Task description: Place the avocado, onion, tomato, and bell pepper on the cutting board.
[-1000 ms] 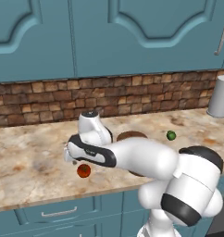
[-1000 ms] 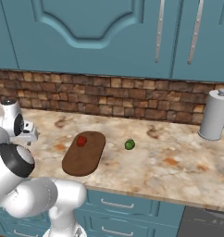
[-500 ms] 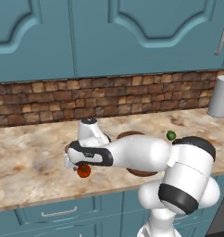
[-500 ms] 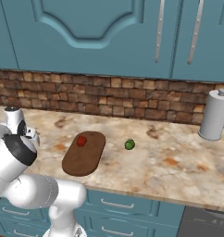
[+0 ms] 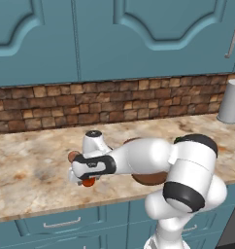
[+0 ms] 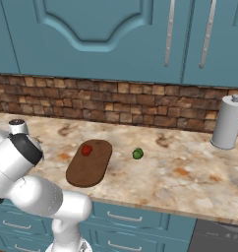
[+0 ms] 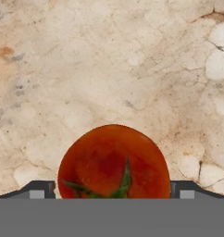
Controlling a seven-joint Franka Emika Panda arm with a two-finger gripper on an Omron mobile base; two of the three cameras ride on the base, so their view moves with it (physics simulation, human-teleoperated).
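Marbled counter (image 7: 109, 60) lies unmarked beneath a tomato (image 7: 114, 162) straddled by spread fingers (image 7: 40, 190).

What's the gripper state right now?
Gripper: open, fingers either side of the tomato on the counter, not closed on it.

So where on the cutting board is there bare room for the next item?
The cutting board carries one red fruit at its far end; the middle and near end are bare wood. The counter between the avocado and the paper towel roll is open. It is also bare around the gripper, over the tomato.
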